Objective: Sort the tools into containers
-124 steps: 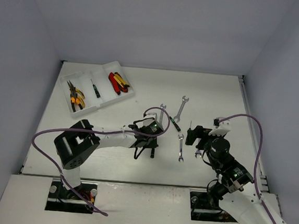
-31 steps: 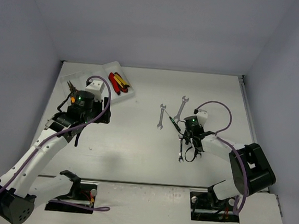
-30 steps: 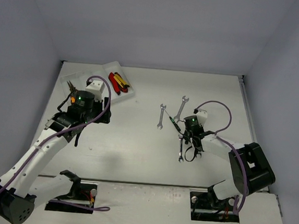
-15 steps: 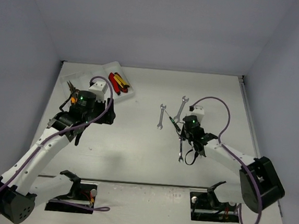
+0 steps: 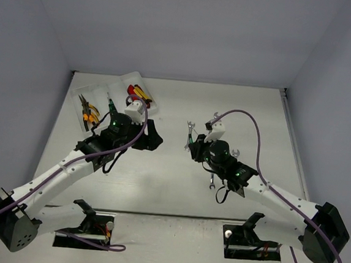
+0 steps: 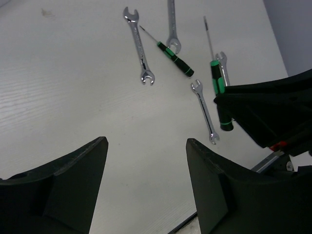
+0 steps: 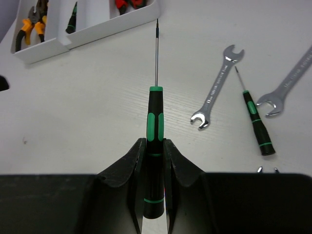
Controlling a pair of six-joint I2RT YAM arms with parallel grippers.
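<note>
My right gripper (image 7: pixel 155 146) is shut on a green-black screwdriver (image 7: pixel 156 122), held above the table with its thin shaft pointing toward the white tray (image 7: pixel 97 30). In the left wrist view the same screwdriver (image 6: pixel 217 85) sticks out of the right gripper's black body. My left gripper (image 6: pixel 146 161) stands open and empty over bare table, to the right of the tray (image 5: pixel 123 84). The tray holds orange-handled pliers (image 5: pixel 88 111), a screwdriver (image 5: pixel 111 105) and red and yellow tools (image 5: pixel 139 93). On the table lie a second screwdriver (image 7: pixel 256 122) and silver wrenches (image 7: pixel 217 90), (image 7: pixel 287 83).
Another small wrench (image 6: pixel 204 109) lies near the right arm, with one more wrench (image 5: pixel 211 182) showing below that arm from above. Both grippers (image 5: pixel 155 141), (image 5: pixel 193 148) hang close together mid-table. Grey walls ring the table.
The right gripper closed on the screwdriver, lifted it and carried it left. The left arm rose from the table's middle, its gripper opening.
</note>
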